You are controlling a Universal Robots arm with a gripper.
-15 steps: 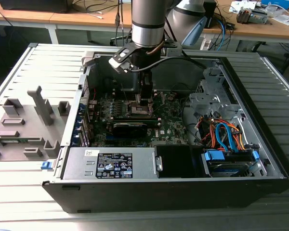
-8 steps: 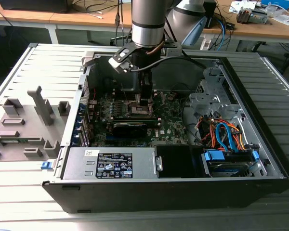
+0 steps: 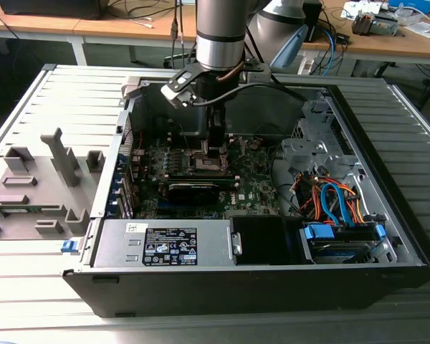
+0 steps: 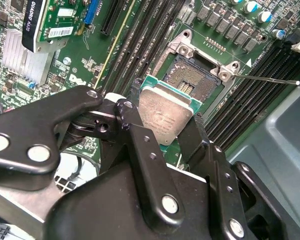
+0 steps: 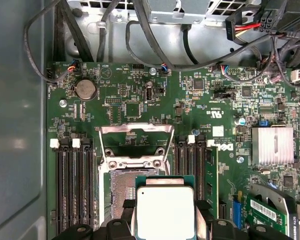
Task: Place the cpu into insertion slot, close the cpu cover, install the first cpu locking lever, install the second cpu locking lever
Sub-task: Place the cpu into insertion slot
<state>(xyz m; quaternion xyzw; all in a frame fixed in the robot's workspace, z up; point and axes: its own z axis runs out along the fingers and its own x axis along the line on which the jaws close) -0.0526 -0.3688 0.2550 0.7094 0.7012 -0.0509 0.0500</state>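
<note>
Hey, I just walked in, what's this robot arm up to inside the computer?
The robot arm is reaching into an open computer case. Its gripper is shut on the cpu, with its fingers on opposite edges. The chip hangs over the socket on the motherboard, partly overlapping it in both wrist views. The socket's contacts are bare, so the chip is not seated. The cpu cover stands swung open beyond the socket.

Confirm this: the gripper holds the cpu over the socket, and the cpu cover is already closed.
Wrong on the cover: the first wrist view shows the cpu cover open, swung back from the socket. The gripper does hold the cpu over the socket.
</note>
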